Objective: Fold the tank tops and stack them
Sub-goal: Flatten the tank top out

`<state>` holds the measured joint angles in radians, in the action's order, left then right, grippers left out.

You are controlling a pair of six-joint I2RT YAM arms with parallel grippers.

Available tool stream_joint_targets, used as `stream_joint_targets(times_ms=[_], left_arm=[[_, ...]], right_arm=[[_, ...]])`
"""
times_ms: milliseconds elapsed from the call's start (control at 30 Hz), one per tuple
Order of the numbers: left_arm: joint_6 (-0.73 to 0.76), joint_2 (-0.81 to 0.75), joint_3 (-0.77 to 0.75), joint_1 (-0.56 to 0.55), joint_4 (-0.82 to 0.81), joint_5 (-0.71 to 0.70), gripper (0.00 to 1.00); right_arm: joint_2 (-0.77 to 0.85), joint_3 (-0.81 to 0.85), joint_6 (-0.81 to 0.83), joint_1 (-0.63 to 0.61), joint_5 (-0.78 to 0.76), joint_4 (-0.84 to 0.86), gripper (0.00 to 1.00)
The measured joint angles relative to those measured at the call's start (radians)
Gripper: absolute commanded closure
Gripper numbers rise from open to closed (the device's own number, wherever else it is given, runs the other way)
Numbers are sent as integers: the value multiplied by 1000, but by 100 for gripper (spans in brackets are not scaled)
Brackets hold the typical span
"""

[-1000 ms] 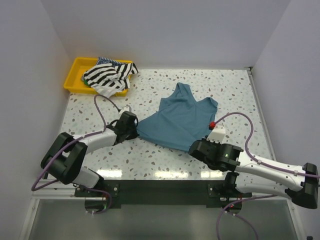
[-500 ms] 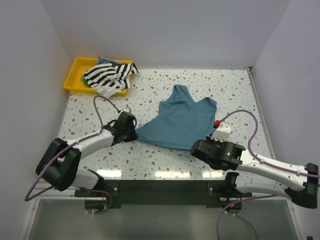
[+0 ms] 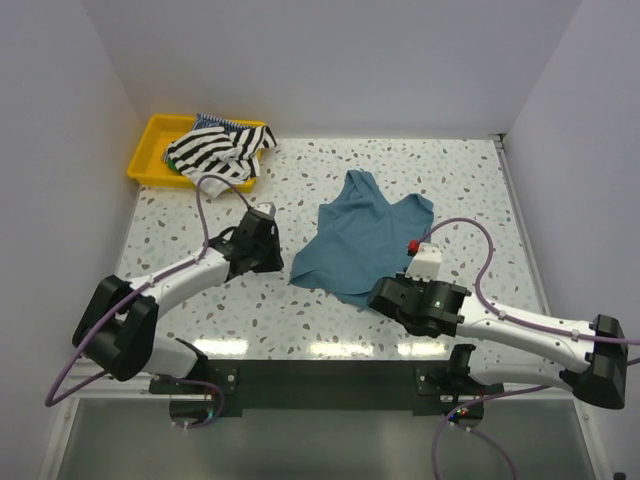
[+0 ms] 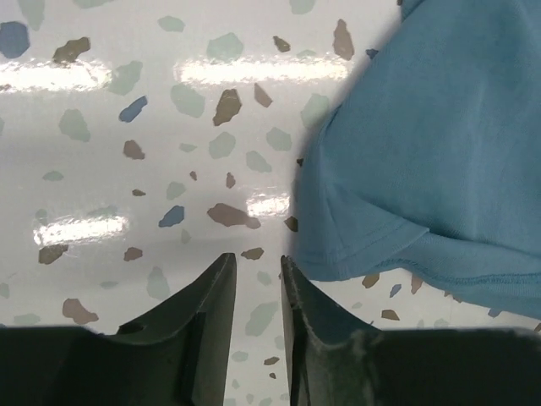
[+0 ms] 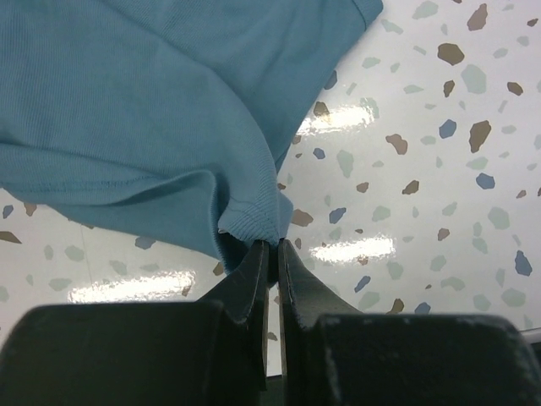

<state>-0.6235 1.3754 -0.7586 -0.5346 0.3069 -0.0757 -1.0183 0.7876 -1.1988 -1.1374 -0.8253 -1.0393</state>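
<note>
The plain teal-blue cloth tank top (image 3: 365,232) lies near the middle of the top view, on the white speckled table (image 3: 470,180), a little right of centre. Its scoop neck and two straps point to the upper edge of the frame. Its wide hem is toward the lower edge, where the cloth is wrinkled and gathered.

The lower right corner of this hem is pinched by the right gripper (image 5: 272,245). In the right wrist view the jaws are pressed together on a small piece of the stitched hem, and the cloth bunches in folds just above them.

The left gripper (image 4: 256,260) stands at the lower left corner of the hem. In the left wrist view its jaws are slightly parted, with only bare table between them. The rounded teal corner lies just to the right of the fingertips; whether it touches them I cannot tell.

In the upper left corner of the top view, a yellow plastic tray (image 3: 148,150) holds a black-and-white striped tank top (image 3: 215,150), which hangs over the right rim of the tray.
</note>
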Motion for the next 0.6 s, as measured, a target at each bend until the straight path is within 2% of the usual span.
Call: stream_joint_targets(times_ms=[33, 267, 367, 600], left_arm=[[10, 13, -13, -8, 4, 1, 61], [40, 99, -116, -93, 3, 28, 57], [41, 121, -140, -104, 3, 34, 52], [38, 148, -148, -108, 32, 21, 48]], right_arm=[[-3, -3, 6, 0, 3, 10, 100], [-10, -11, 32, 0, 10, 43, 100], [-10, -11, 38, 0, 11, 50, 100], [-9, -33, 48, 0, 17, 69, 100]])
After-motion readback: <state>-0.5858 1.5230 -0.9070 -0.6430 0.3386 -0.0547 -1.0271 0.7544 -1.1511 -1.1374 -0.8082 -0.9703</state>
